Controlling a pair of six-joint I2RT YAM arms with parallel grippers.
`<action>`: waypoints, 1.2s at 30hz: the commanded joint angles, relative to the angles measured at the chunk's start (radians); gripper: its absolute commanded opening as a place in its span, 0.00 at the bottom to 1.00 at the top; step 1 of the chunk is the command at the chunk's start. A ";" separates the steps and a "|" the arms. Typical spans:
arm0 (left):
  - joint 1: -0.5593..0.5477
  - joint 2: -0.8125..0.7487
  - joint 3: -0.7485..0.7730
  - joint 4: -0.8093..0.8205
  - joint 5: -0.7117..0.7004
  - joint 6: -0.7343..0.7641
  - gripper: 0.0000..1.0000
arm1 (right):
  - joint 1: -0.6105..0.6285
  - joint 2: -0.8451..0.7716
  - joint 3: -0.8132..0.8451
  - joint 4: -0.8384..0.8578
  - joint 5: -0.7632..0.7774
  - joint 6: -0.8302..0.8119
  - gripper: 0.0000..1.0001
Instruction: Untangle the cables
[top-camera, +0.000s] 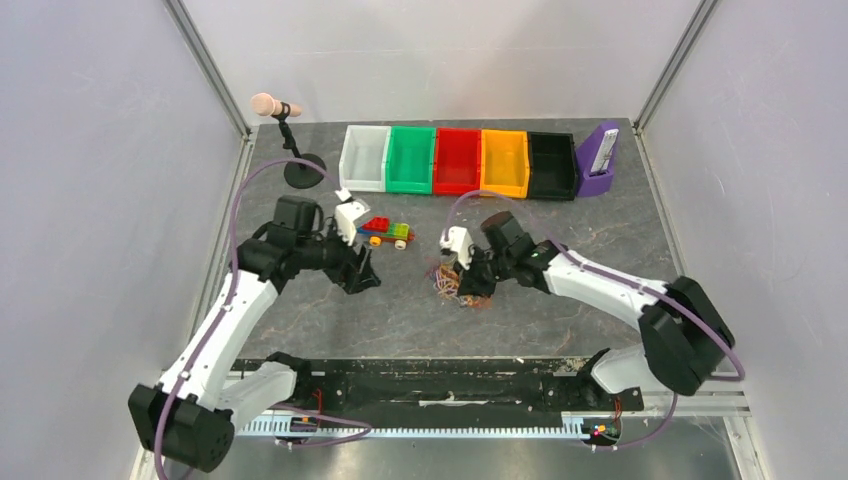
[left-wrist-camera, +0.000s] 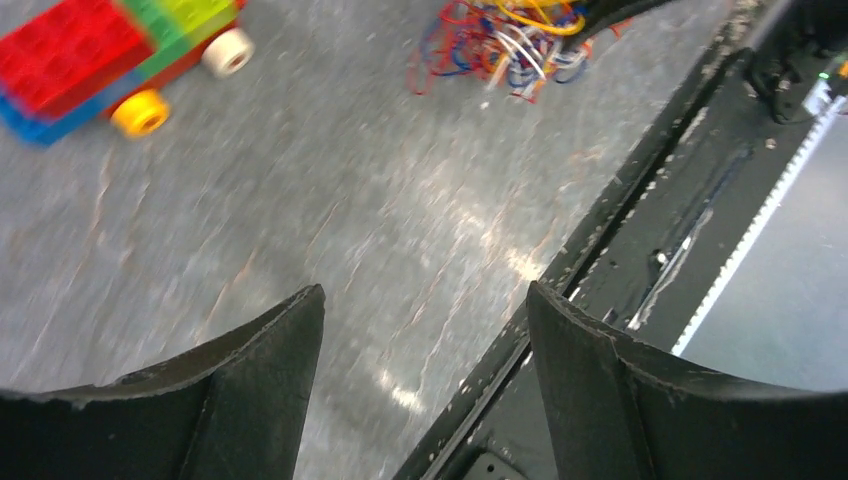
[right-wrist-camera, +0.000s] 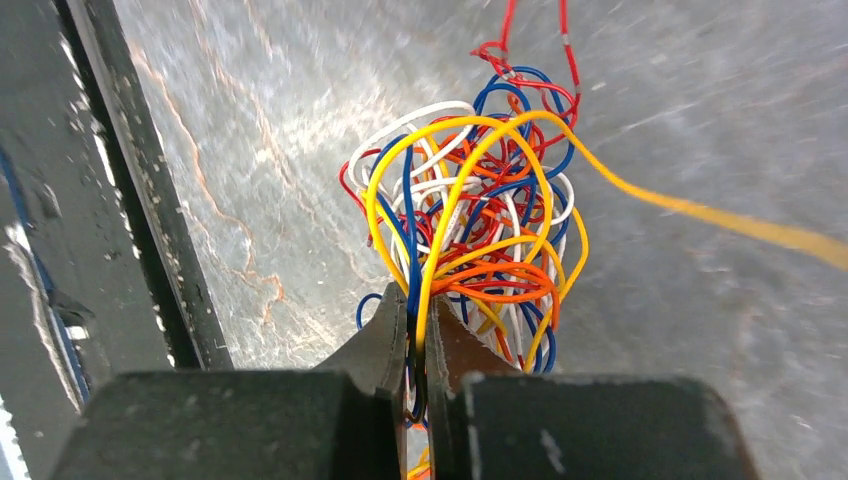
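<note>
Top view: the cables (top-camera: 450, 282) lie as one tangle at frame centre on the table (top-camera: 540, 219), with the right gripper (top-camera: 468, 284) on them. The left gripper (top-camera: 362, 272) sits left of centre, near a toy brick car (top-camera: 388, 232).

Left wrist view: jaws wide apart, holding nothing. Tangle at the top edge right of centre, car upper left.

Right wrist view: jaws pinched together on yellow and blue strands at lower centre, the tangle spreading above.

The cables (top-camera: 452, 281) lie right of the toy car (top-camera: 388, 232).
</note>
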 joint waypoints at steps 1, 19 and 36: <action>-0.159 0.102 0.010 0.287 0.059 -0.151 0.82 | -0.085 -0.123 0.039 0.072 -0.198 0.003 0.00; -0.276 0.305 -0.007 0.568 0.094 -0.251 0.02 | -0.404 -0.246 0.042 -0.153 -0.460 -0.062 0.05; -0.172 0.085 -0.204 0.288 -0.023 0.096 0.02 | -0.851 -0.091 0.072 -0.503 -0.232 -0.420 0.00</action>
